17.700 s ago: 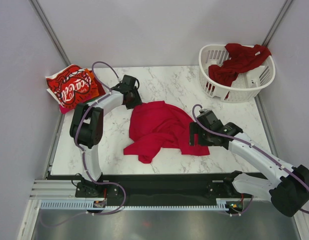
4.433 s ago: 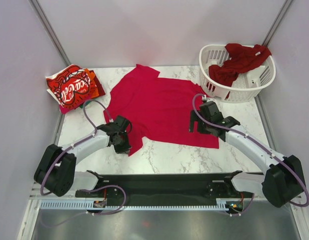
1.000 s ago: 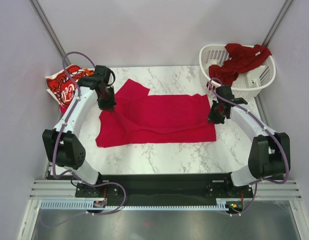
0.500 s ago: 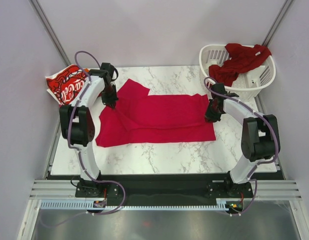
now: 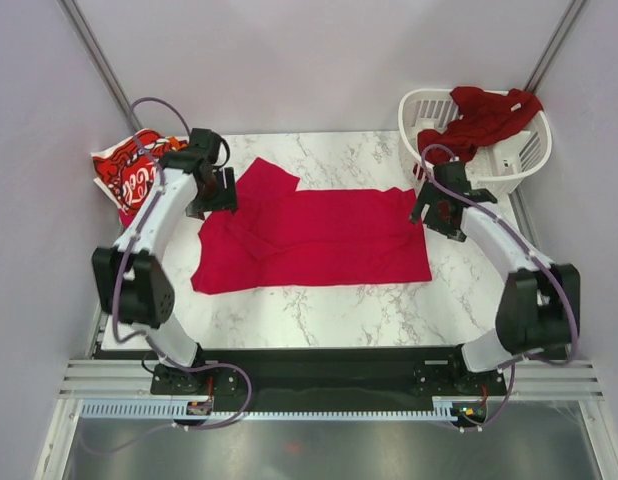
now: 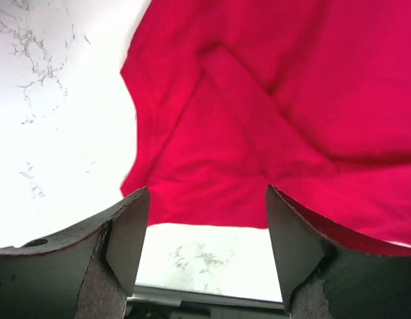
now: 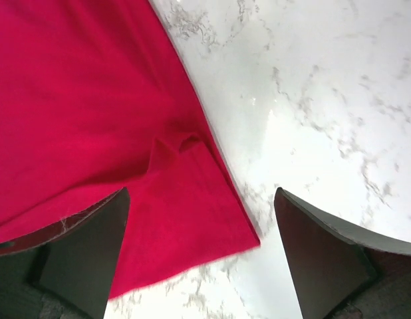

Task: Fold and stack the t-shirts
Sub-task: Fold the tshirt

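Your left gripper [image 6: 204, 199] and right gripper [image 7: 200, 198] both hang wide open and empty, with the half-folded bright red t-shirt [image 5: 319, 238] flat on the table [image 5: 339, 300] below and between their fingers, probably so each can take a fresh edge for the next fold.

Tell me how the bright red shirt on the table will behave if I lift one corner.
Likely floppy: the red t-shirt lies flat with soft creases, so a lifted corner should drape and drag the rest. Probably light, being thin cloth. It may slide on the smooth marble table, disturbing the fold.
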